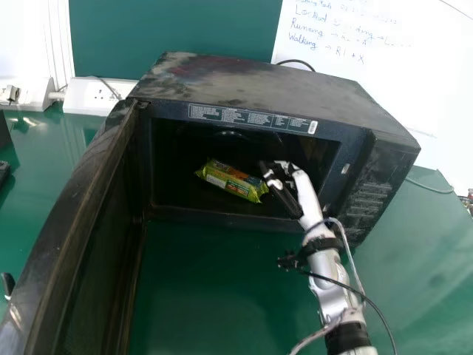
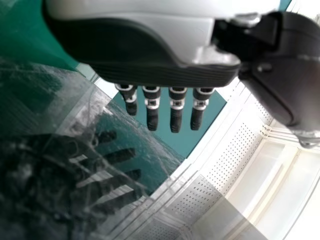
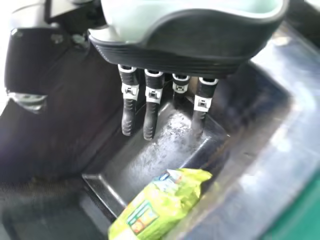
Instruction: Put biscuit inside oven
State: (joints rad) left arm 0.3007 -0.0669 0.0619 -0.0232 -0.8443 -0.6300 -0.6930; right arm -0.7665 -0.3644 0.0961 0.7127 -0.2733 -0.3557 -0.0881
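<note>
Placement judged complete: yellow-green plastic biscuit packet (image 1: 230, 181) inside boxy black metal oven (image 1: 244, 80).
At the packet's three o'clock, my silver-and-black right hand (image 1: 282, 195) holds nothing, fingers (image 3: 128, 117) straight, spread; withdrawal due.

The yellow-green, oblong biscuit packet (image 1: 233, 181) has a glossy, creased plastic-looking wrapper. The black, box-shaped oven (image 1: 244, 81) has a metal-looking casing, dull and blotchy on top; its dark rectangular door (image 1: 96, 244) is glossy but smudged. The flat green bench (image 1: 214, 274) looks smooth and shiny. The silver-and-black right hand (image 1: 306, 194) has matt, ridged black fingers (image 3: 128, 117).
</note>
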